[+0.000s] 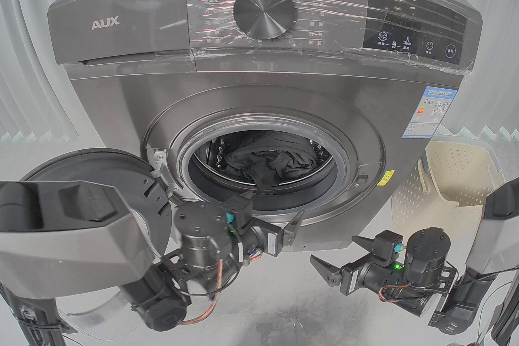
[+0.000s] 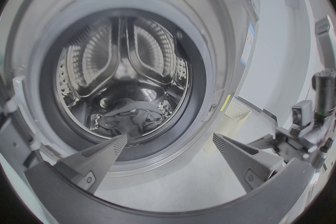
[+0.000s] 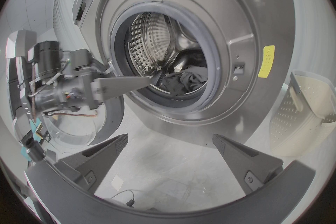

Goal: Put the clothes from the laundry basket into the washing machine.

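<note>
The grey washing machine (image 1: 259, 93) stands with its round door (image 1: 92, 174) swung open to the left. A pile of dark clothes (image 1: 270, 158) lies at the bottom of the steel drum (image 2: 122, 60), clear of both grippers. My left gripper (image 1: 270, 225) hangs open and empty just below the drum mouth, its fingers pointing into the opening (image 2: 168, 138). My right gripper (image 1: 333, 250) is open and empty too, low in front of the machine and right of the left one (image 3: 168, 137). The cream laundry basket (image 1: 459, 185) stands on the floor right of the machine, its perforated inner walls bare.
The open door (image 3: 108, 119) sits close beside my left arm. Pale floor (image 1: 292, 304) stretches in front of the machine. The basket (image 3: 304, 112) stands close against the machine's right side, with curtains behind.
</note>
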You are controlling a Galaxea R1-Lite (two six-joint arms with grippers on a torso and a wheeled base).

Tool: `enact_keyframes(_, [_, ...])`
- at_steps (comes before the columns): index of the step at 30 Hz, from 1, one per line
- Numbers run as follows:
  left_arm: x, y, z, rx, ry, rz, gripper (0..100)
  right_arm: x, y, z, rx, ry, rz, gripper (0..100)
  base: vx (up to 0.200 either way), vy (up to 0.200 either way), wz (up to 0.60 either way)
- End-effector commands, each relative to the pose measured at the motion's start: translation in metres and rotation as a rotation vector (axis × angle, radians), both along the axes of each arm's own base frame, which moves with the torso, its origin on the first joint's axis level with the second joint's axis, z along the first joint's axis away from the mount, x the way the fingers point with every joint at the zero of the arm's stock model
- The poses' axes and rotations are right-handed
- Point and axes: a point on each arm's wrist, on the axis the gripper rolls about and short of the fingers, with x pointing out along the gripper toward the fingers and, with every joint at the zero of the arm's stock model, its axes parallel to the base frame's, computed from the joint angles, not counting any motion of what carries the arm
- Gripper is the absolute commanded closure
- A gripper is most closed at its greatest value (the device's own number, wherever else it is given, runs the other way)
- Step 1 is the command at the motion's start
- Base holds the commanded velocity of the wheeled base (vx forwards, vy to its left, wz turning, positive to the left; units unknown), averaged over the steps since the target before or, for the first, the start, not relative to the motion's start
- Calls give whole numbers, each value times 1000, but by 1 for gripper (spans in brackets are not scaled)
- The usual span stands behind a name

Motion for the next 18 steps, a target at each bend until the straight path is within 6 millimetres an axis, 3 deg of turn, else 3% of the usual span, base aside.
enact_keyframes(1, [-61,46,53,-92,-47,14,0,-7,-15,40,74,-135,-65,0,0,0,0])
enact_keyframes(7, [-96,86,56,-139,6,49,0,-20,-24,49,87,-153,-95,0,0,0,0])
enact_keyframes(18, [-128,123,63,-123,-52,86,0,-39,-51,59,89,-176,-141,0,0,0,0])
